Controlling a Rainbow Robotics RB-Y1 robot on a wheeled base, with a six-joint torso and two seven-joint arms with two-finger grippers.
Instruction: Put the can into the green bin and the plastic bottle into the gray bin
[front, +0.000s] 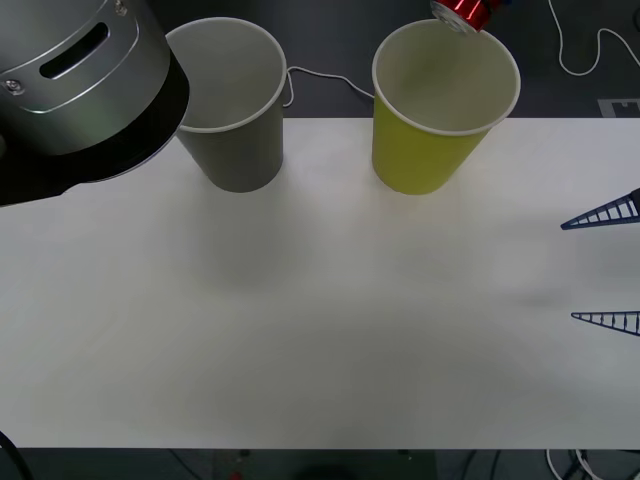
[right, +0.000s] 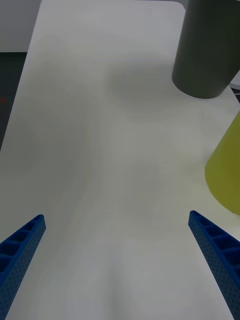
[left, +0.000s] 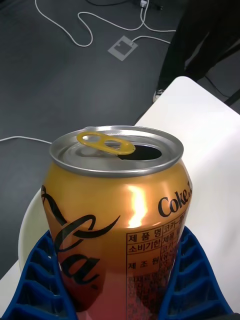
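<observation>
Left pincer (left: 120, 280) grips the can (left: 117, 210) between its blue fingers (left: 37, 285), holding it above the far rim of the green bin (front: 440, 110); the gray bin (front: 235, 110) stands beside the green bin on the white bench (front: 320, 330); right pincer (right: 117, 250) hovers open over the bench, near the green bin.

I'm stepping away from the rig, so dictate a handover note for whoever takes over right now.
Left gripper: jaws shut on the small red-orange drink can, held high over the far rim of the large yellow-green paper bin.
Right gripper: jaws open, idle above the white table at its right side.
Large dark gray paper bin stands left of the green one.
Done: can picked up.
Left: release can into green bin; plastic bottle not located.
</observation>
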